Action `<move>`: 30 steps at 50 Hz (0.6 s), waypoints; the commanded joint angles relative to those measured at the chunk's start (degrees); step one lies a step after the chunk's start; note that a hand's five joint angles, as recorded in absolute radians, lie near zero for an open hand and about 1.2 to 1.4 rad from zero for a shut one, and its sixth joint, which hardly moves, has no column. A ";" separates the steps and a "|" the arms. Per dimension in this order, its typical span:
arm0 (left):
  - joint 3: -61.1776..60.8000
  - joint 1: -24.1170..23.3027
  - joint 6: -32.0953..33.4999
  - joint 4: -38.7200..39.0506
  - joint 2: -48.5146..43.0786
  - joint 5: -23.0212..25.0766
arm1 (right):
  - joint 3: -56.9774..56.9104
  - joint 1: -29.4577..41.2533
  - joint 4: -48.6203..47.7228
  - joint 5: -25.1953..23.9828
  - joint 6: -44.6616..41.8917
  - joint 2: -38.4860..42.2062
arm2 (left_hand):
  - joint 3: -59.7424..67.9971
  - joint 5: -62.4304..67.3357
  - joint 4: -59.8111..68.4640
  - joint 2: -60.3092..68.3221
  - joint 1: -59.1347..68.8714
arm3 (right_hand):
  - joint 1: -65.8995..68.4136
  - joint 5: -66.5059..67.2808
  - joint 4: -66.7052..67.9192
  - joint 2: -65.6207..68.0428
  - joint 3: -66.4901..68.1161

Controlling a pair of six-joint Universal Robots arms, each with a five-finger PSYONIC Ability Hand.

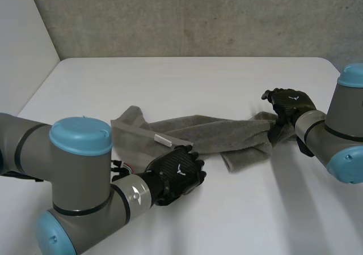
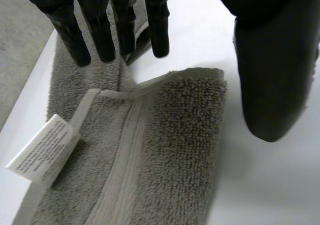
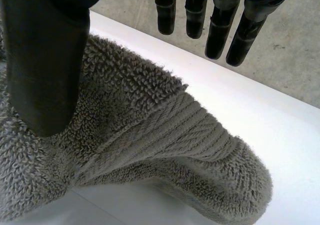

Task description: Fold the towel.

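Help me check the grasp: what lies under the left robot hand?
A hemmed corner of the grey towel with its white label, on the table. Anything beneath the towel is hidden.

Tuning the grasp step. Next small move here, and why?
Probably close the left hand on the towel corner under its palm: its fingers and thumb are straight and apart, straddling that corner without gripping. The towel lies bunched across the table, so it needs holding before spreading. The right hand is open at the other end.

A grey towel (image 1: 210, 133) lies bunched lengthwise on the white table (image 1: 187, 79).
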 commanded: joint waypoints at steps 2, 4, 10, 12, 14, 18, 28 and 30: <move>-0.46 -1.47 -0.47 3.73 -2.00 -0.18 | 0.10 0.12 0.00 -0.01 -0.02 0.02 | 11.52 10.83 11.65 11.33 11.16 | -3.56 -2.80 -4.59 -4.83 -4.27; -1.16 -1.65 -0.13 6.09 -2.70 -0.18 | 0.10 0.12 0.00 0.08 -0.02 0.02 | 19.06 18.36 19.19 18.87 18.70 | -3.57 -2.80 -4.60 -4.83 -4.28; -1.25 -1.74 -0.04 8.21 -3.32 -2.02 | 0.10 0.12 0.00 0.08 -0.02 0.10 | 20.94 20.25 21.07 20.75 20.58 | -3.57 -2.80 -4.60 -4.83 -4.28; -0.99 -1.74 -0.04 8.38 -3.23 -4.12 | 0.10 0.12 0.00 -0.01 -0.02 0.10 | 24.61 23.92 24.74 24.42 24.25 | -3.57 -2.80 -4.60 -4.83 -4.28; -0.64 -1.74 -0.12 8.38 -3.32 -5.35 | 0.10 0.12 0.00 -0.10 -0.02 0.02 | 25.81 25.11 25.93 25.62 25.45 | -3.57 -2.80 -4.60 -4.83 -4.28; -0.10 -1.74 -0.04 8.47 -3.41 -7.21 | 0.01 0.12 0.08 -0.27 0.07 -0.07 | 25.82 25.12 25.95 25.63 25.46 | -3.57 -2.80 -4.60 -4.83 -4.28; 1.92 -1.56 -0.04 12.95 -5.69 -15.38 | -0.42 0.21 0.52 -0.19 0.07 -0.25 | 37.09 36.39 37.22 36.90 36.73 | -3.57 -2.80 -4.60 -4.83 -4.28; 2.44 -1.56 -0.03 13.04 -5.78 -17.22 | -0.42 0.21 0.52 -0.27 0.07 -0.51 | 44.78 44.09 44.91 44.59 44.42 | -3.57 -2.80 -4.60 -4.83 -4.28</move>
